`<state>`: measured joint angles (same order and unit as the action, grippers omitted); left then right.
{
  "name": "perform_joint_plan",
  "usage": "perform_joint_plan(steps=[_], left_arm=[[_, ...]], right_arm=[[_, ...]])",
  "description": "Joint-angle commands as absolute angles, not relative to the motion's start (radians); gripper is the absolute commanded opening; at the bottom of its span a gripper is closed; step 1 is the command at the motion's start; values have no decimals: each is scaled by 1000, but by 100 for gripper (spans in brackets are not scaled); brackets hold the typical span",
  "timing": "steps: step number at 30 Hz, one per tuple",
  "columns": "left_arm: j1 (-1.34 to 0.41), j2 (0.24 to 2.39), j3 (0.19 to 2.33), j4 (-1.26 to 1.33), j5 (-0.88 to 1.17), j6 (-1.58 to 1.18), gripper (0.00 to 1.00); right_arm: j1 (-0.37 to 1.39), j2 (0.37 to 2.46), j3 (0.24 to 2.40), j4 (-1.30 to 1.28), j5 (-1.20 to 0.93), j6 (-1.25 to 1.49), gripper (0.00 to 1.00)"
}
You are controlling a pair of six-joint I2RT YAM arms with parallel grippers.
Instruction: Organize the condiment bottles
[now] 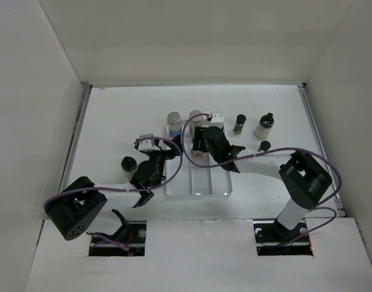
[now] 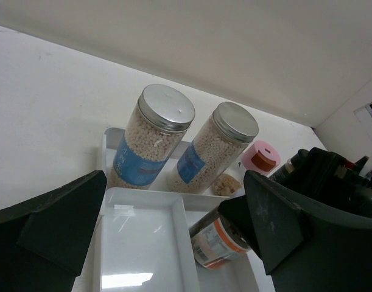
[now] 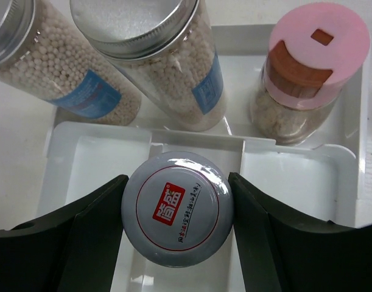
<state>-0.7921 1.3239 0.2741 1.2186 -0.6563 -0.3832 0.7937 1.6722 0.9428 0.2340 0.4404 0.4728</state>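
My right gripper (image 3: 177, 213) is shut on a jar with a grey lid bearing a red logo (image 3: 177, 216). It holds the jar upright over the middle compartment of the white divided tray (image 3: 198, 141). From the left wrist view the same jar (image 2: 217, 241) shows an orange-banded label, tilted in that compartment. Two tall silver-capped jars of beige beads with blue labels (image 3: 155, 61) (image 3: 27, 61) stand in the tray's far row, beside a pink-capped jar (image 3: 307, 67). My left gripper (image 2: 173, 237) hangs open and empty over the tray's left compartment (image 2: 137, 243).
On the table right of the tray (image 1: 201, 182) stand a dark bottle (image 1: 239, 123), a beige bottle with a black cap (image 1: 264, 126) and a small black-capped one (image 1: 264, 146). A black-capped jar (image 1: 128, 164) sits left of the tray. White walls enclose the table.
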Motion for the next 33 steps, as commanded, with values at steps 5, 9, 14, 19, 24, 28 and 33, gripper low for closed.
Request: perform_joint_plan(steps=[5, 9, 14, 19, 24, 28, 33], left_arm=[[-789, 1319, 273, 1282, -660, -391, 100], [-788, 1327, 279, 1282, -653, -393, 100], [-800, 1322, 284, 1276, -641, -391, 100], [-803, 1328, 287, 1276, -640, -394, 100], [-798, 1350, 296, 1276, -630, -396, 100], [-811, 1338, 295, 1275, -630, -393, 100], [-812, 1338, 290, 1275, -630, -394, 100]], right_arm=[[814, 1602, 994, 382, 489, 445, 83], [777, 1471, 939, 312, 494, 454, 86], [668, 1257, 780, 247, 586, 466, 86], [553, 1132, 677, 16, 819, 551, 88], [478, 1078, 604, -63, 838, 591, 89], [430, 1124, 606, -64, 805, 594, 89], [384, 1172, 620, -11, 755, 589, 83]])
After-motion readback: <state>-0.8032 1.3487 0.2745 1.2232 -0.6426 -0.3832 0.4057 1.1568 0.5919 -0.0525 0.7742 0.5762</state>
